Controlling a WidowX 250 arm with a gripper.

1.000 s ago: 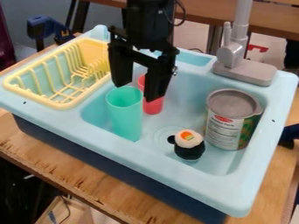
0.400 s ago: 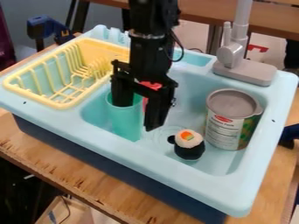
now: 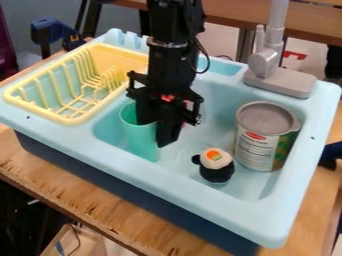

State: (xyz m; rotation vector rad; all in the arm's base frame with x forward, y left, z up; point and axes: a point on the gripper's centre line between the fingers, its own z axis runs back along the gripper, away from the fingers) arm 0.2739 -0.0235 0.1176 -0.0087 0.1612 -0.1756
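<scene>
The gripper (image 3: 157, 132) hangs over the left part of the sink basin, shut on the right side of the rim of a turquoise cup (image 3: 139, 141). One finger is down inside the cup and the other is outside, against its right wall. The cup stands nearly upright. Behind the gripper, a red cup (image 3: 168, 98) is mostly hidden. To the right, on the basin floor, sits a small black and white sushi-like toy (image 3: 216, 165) with an orange top.
A large closed can (image 3: 259, 145) stands at the basin's right side. The yellow dish rack (image 3: 75, 120) lies on the left of the light blue sink (image 3: 200, 196). A grey faucet (image 3: 266, 62) rises at the back right.
The gripper came down over the turquoise cup, one finger entering it, and then its fingers closed on the cup's wall. The cup has shifted very slightly left.
</scene>
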